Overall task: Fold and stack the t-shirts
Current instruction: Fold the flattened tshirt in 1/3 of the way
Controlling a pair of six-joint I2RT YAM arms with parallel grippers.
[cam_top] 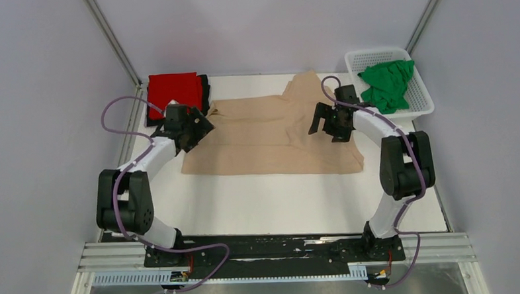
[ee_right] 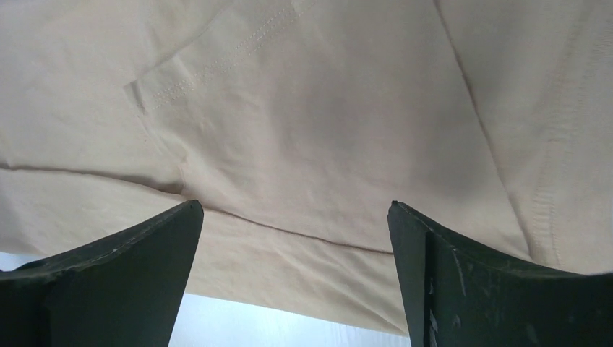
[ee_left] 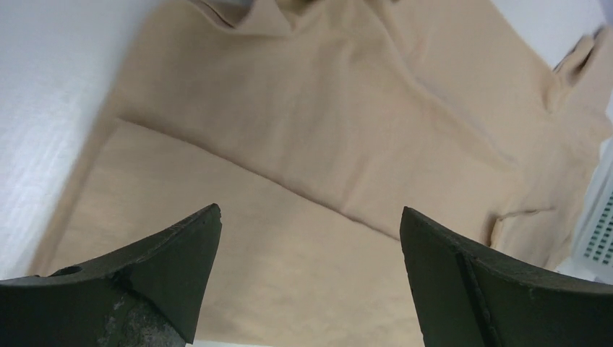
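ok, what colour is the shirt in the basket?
The shirt is bright green, clearest in the top external view.

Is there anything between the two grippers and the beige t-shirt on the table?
Nothing visible. The left gripper and the right gripper are both open above the beige t-shirt, and each wrist view shows only bare cloth beyond its fingers.
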